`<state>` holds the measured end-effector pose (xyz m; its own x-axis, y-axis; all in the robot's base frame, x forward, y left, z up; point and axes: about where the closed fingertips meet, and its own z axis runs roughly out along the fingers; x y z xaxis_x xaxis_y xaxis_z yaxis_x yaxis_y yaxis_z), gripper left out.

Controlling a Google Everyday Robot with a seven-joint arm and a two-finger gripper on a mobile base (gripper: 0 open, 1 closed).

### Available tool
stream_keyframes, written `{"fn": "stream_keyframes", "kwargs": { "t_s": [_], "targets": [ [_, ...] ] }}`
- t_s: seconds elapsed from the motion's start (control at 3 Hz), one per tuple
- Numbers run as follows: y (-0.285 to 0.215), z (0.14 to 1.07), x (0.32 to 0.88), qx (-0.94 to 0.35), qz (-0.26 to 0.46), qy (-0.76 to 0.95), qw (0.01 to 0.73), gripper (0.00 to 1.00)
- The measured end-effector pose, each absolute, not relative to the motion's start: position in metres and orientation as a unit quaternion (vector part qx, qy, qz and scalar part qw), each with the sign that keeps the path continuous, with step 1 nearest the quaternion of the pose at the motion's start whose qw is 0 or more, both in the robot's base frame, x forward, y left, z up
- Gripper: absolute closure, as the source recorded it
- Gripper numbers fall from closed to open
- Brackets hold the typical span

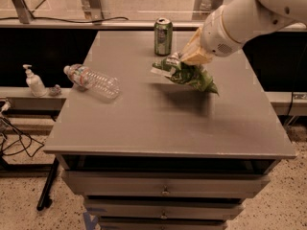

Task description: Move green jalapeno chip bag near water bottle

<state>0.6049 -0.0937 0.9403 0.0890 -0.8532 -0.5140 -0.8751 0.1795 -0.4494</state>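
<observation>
Four containers showed. The bag (186, 74), crumpled green foil with a white panel at its left end, hung tilted in the air over the right middle of the desk (144, 128), casting a soft shadow on the top below it. The claw (183, 57) was clenched on the bag's upper edge, its tan fingers (194, 51) pinching the foil, at the end of a white arm (249, 13) that reached in from the upper right. What the bag held could not be told. The bottle (92, 80) lay on its side near the desk's left edge, cap end pointing to the back left, well apart from the bag. Its wall was clear, but whether any water was inside could not be told. A green can (163, 36) stood upright near the back edge, just behind the bag's left end. A white pump bottle (33, 81) stood off the desk on a low ledge (29, 99) to the left.

The desk top was plain grey, with drawers (165, 188) below its front. Dark cables (14, 138) trailed over a speckled floor (29, 210) at the left.
</observation>
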Motion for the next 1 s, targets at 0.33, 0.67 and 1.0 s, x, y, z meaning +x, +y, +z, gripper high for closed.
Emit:
{"fn": "stream_keyframes", "kwargs": {
  "t_s": [0.33,0.67,1.0],
  "targets": [
    [-0.064,0.936,0.618,-0.649,-0.006,0.658,0.382,1.0],
    [-0.039,0.932,0.622,-0.664,-0.001,0.631,0.402,1.0],
    [-0.021,0.928,0.61,-0.683,0.014,0.599,0.418,1.0]
  ]
}}
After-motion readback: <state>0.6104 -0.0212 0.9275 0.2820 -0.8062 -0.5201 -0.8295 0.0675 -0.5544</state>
